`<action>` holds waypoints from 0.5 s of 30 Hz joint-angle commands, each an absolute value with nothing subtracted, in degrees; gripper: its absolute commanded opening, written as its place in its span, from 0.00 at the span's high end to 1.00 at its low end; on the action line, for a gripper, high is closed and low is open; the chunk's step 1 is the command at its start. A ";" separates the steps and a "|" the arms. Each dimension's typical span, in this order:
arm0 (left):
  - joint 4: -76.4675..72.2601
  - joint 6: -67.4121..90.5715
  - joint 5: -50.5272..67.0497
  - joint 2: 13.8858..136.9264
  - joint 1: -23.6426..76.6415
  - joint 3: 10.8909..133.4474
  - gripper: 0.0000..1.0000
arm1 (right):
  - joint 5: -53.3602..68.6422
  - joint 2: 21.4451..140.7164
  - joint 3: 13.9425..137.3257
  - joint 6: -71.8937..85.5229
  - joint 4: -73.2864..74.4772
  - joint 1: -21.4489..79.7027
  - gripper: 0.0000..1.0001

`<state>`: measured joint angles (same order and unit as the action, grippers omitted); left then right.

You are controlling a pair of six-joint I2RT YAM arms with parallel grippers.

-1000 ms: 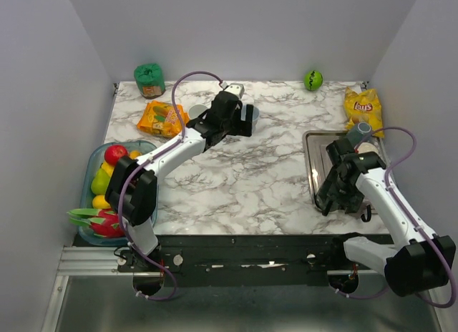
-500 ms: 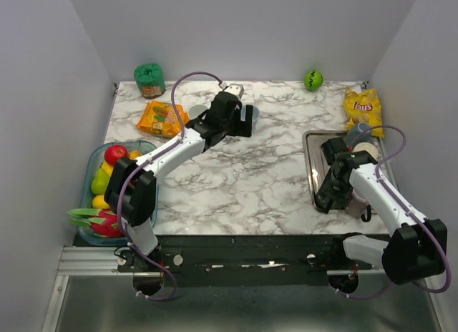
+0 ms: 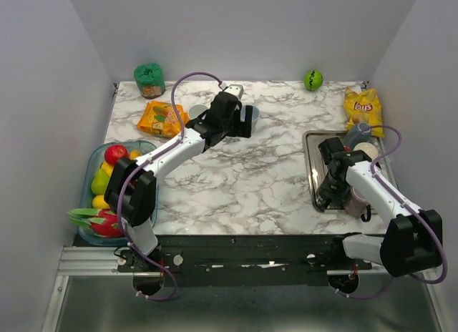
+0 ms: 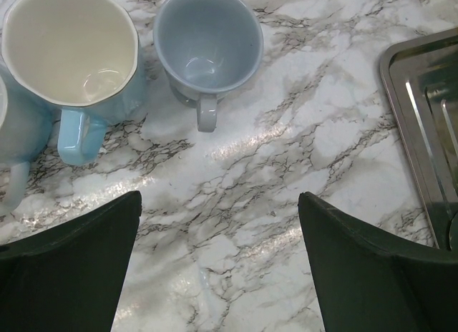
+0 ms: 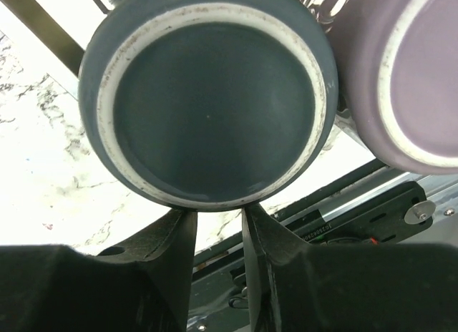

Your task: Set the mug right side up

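A dark blue-grey mug (image 5: 215,110) stands upside down in the steel tray (image 3: 312,167), its base filling the right wrist view. My right gripper (image 5: 218,214) hangs at the mug's near side, over the tray's near left part (image 3: 330,192). Its fingers (image 5: 168,239) stand close together with a thin gap, and their tips are hidden under the mug's base. A purple mug (image 5: 415,67) sits upside down right beside it. My left gripper (image 4: 218,260) hovers open and empty over the marble at the back (image 3: 236,123).
Upright mugs stand near the left gripper: a grey-blue one (image 4: 207,46) and a light blue one (image 4: 71,49). More mugs lie at the tray's far end (image 3: 360,132). A chips bag (image 3: 361,106), green ball (image 3: 313,79), orange snack bag (image 3: 161,119) and fruit bowl (image 3: 107,182) ring the table.
My right gripper has drawn in toward the tray's near left corner and its fingers have closed to a narrow gap. The left arm has not moved.
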<state>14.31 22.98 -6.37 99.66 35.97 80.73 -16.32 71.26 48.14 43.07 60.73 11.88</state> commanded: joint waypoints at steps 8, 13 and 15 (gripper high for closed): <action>14.41 23.29 -6.07 98.79 35.42 80.86 0.01 | -22.05 72.69 46.14 44.56 55.64 11.51 0.66; 14.41 23.20 -5.80 99.14 35.24 81.30 0.01 | -23.82 71.72 46.06 44.03 53.18 11.60 0.66; 14.41 23.20 -5.71 99.32 35.16 81.47 0.01 | -23.91 71.37 45.79 42.90 51.60 11.51 0.64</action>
